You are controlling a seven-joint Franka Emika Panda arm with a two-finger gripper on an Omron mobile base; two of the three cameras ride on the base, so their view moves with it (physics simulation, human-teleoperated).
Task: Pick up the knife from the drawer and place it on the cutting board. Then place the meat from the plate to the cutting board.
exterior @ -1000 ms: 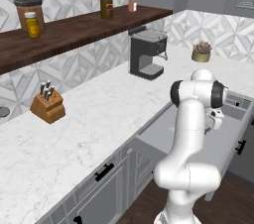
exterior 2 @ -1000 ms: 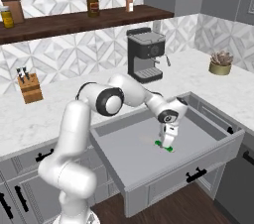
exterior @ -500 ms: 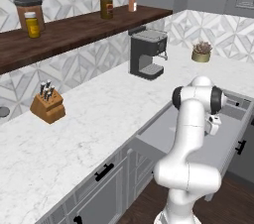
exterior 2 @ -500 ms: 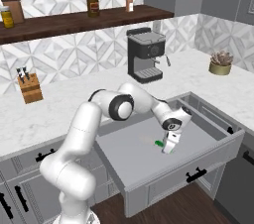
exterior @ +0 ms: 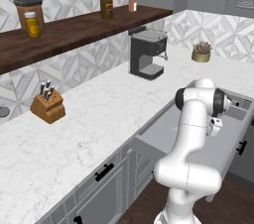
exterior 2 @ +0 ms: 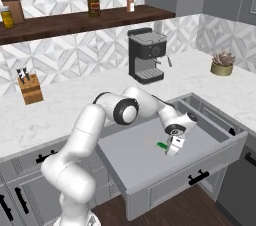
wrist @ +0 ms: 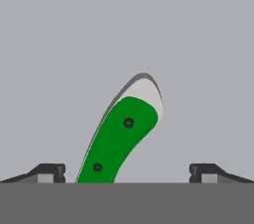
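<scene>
Hand view: knife (wrist: 119, 139) between open end effector (wrist: 127, 171)

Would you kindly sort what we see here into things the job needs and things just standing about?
Job: knife, lying in the open drawer, between the open jaws of the gripper.
Standing about: coffee machine, knife block, potted plant, shelf jars.

The white arm (exterior: 194, 134) is seen bent down over the open grey drawer (exterior: 168, 134), with a knife block (exterior: 47, 105) and coffee machine (exterior: 146, 53) on the marble counter (exterior: 94, 114).
</scene>
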